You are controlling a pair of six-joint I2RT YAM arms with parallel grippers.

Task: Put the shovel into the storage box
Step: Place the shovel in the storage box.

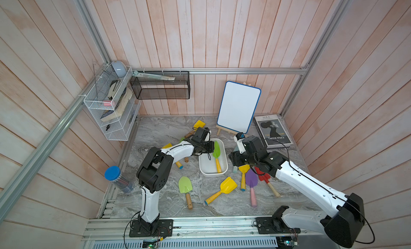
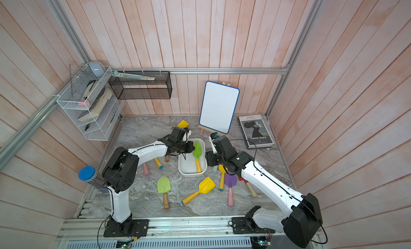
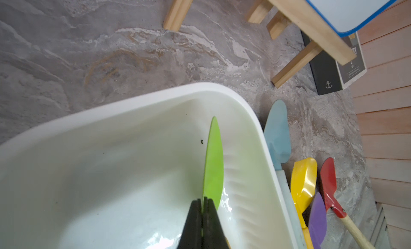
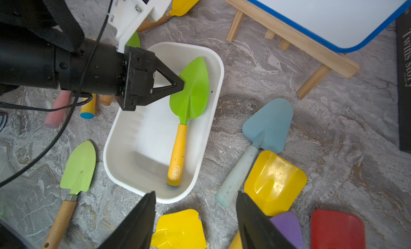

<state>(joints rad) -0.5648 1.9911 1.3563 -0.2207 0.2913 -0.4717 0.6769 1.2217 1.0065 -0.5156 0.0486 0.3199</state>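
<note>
The shovel [image 1: 216, 150] [image 2: 197, 150] [image 4: 191, 92] has a bright green leaf-shaped blade and a yellow handle. It is inside the storage box [image 1: 213, 174] [image 2: 190, 174] [image 4: 151, 145], a white rounded tub in mid-table. The handle's end rests on the tub's floor at the near end. My left gripper [image 1: 211, 147] [image 2: 191, 147] [image 3: 202, 200] [image 4: 182, 84] is shut on the blade's edge [image 3: 214, 161], over the tub's far end [image 3: 155, 96]. To the right of the tub my right gripper [image 4: 195, 193] hangs open, holding nothing, above loose shovels.
Around the tub lie loose shovels: light green [image 1: 185, 185], yellow [image 1: 226, 185], purple [image 1: 251, 181], red [image 1: 263, 176], pale blue [image 4: 269, 123]. A whiteboard on an easel [image 1: 239, 106] and a book [image 1: 272, 131] stand behind. A blue-lidded jar [image 1: 115, 176] is at the left.
</note>
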